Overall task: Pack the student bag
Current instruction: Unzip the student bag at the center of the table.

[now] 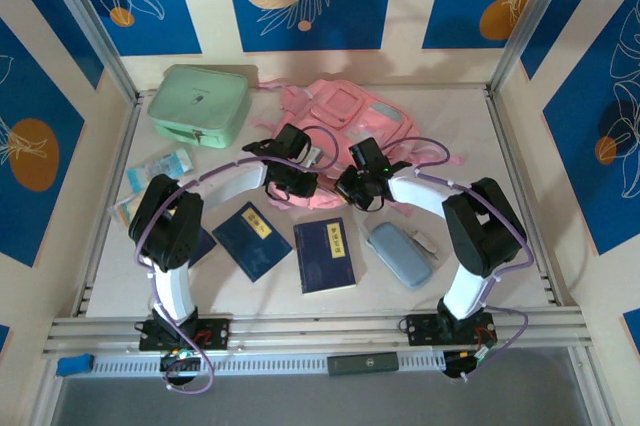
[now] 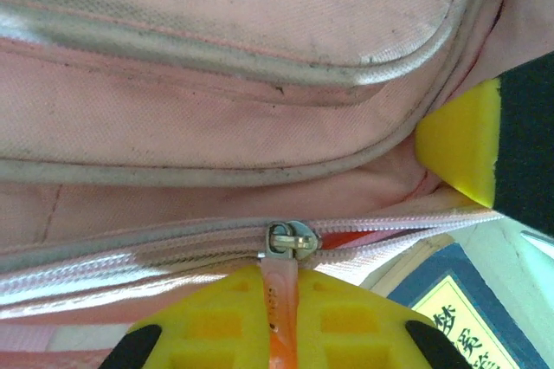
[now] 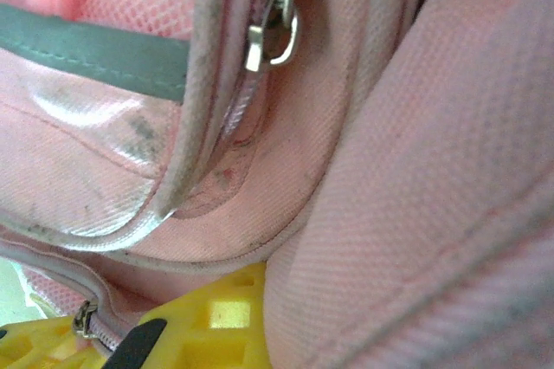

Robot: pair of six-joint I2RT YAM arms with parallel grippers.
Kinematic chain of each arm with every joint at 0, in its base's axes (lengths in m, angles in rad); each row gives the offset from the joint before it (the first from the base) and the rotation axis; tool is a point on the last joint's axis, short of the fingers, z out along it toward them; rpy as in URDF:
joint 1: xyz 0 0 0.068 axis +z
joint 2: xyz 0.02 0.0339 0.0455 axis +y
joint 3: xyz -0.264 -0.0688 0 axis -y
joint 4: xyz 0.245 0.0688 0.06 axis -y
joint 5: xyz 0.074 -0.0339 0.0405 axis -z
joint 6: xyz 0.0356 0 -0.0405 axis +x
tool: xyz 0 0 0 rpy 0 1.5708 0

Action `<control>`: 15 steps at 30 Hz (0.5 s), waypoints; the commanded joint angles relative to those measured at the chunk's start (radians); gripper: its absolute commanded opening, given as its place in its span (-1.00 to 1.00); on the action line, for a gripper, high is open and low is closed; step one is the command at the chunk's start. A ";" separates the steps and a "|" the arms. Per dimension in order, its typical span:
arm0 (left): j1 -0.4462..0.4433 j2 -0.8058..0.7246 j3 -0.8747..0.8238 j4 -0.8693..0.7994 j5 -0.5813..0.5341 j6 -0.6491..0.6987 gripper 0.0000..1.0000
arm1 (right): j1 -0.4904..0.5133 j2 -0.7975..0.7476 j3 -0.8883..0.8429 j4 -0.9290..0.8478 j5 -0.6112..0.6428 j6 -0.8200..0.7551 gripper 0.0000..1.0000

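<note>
Bag [image 1: 345, 116] lies flat, pocket side up, at the rear middle of the counter [image 1: 480, 146]. Its long axis runs from the back wall toward the arms, slightly slanted, and its near end reaches in between the two hands. I cannot tell which end is the top.

The left hand [image 1: 288, 186] is at the bag's near left edge. In the left wrist view its yellow fingers [image 2: 346, 321] are closed together on the zip pull [image 2: 280, 295], which hangs from a slider [image 2: 290, 239] on the pink zip.

The right hand [image 1: 357, 191] is at the bag's near right edge, jaws closed. In its wrist view a fold of pink fabric lies against one yellow finger [image 3: 221, 313]; whether that fabric is pinched I cannot tell.

Left of the bag sits a mint case [image 1: 198, 104]. Nearer than the bag lie three blue books [image 1: 324, 254] and a grey pouch [image 1: 400, 253].
</note>
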 commanded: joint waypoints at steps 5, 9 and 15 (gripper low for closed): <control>0.027 -0.134 -0.081 -0.075 -0.121 0.053 -1.00 | -0.127 -0.093 -0.001 -0.093 -0.047 -0.215 -1.00; 0.028 -0.181 -0.149 -0.071 -0.125 0.054 -1.00 | -0.225 -0.087 0.044 -0.127 -0.133 -0.317 -1.00; 0.028 -0.199 -0.184 -0.062 -0.056 0.038 -1.00 | -0.297 -0.042 0.153 -0.226 -0.170 -0.438 -1.00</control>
